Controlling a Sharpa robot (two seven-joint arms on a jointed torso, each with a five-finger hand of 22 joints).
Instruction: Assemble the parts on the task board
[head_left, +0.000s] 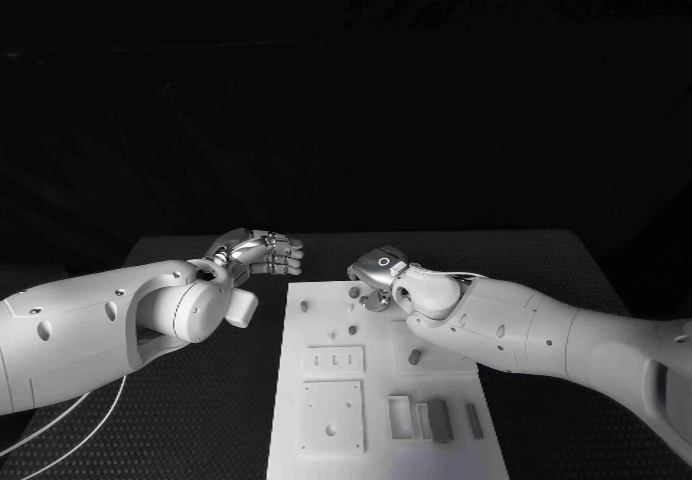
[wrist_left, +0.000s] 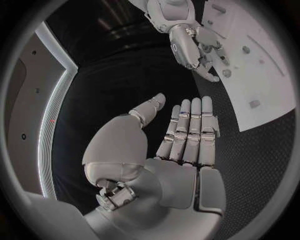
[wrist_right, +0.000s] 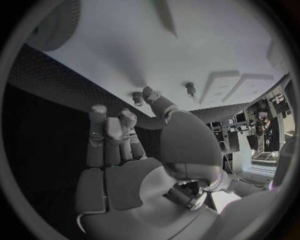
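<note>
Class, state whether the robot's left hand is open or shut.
Open: the left hand holds nothing, its fingers stretched out straight over the black table.

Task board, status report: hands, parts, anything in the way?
Left hand open, off the board. Right hand open over the task board far end, holding nothing. Parts on board. Nothing in the way.
</note>
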